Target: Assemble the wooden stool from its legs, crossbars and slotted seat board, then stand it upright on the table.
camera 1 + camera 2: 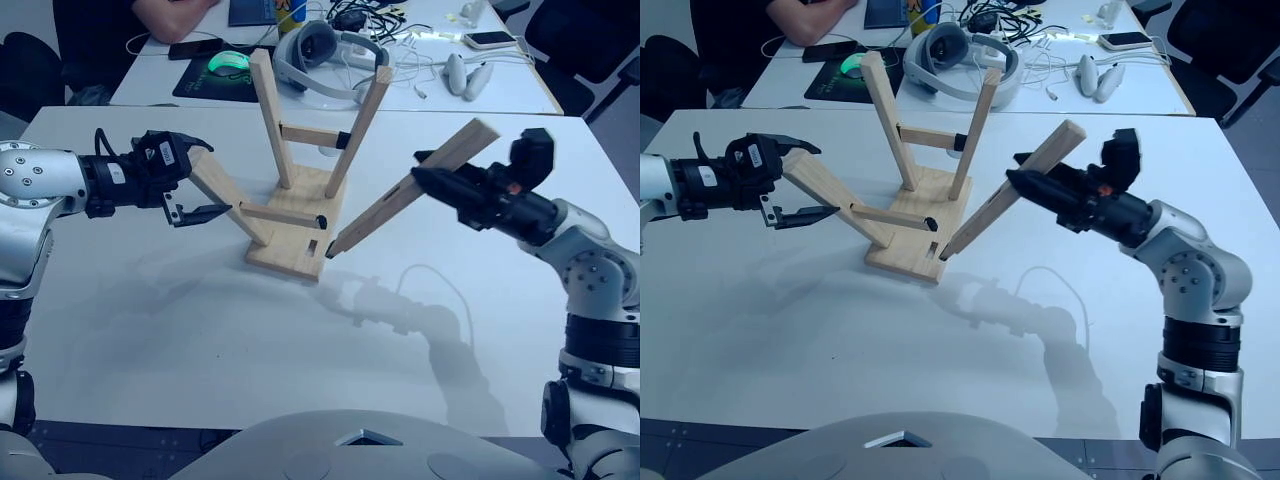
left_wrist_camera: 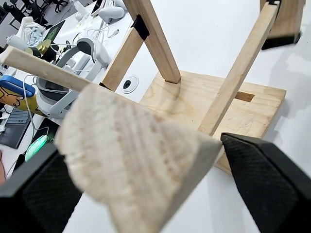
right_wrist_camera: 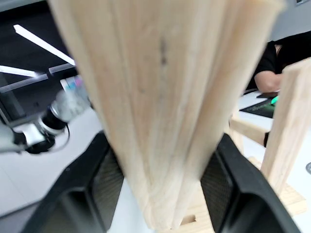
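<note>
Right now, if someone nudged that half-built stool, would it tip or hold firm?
Likely steady: its seat board lies flat on the table. Stiff too, I'd guess, being solid wooden bars. But the slanted leg in the right pincer seems barely at its slot, so a nudge might knock it loose.

Left gripper (image 1: 203, 178) and right gripper (image 1: 424, 170) raised, arms angled inward, fingers (image 1: 205, 212) clamped

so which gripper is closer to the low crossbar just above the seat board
Left. The left gripper holds the leg that the low crossbar joins, right beside the crossbar's end. The right gripper holds a second leg on the seat board's right side, clearly farther off.
</note>
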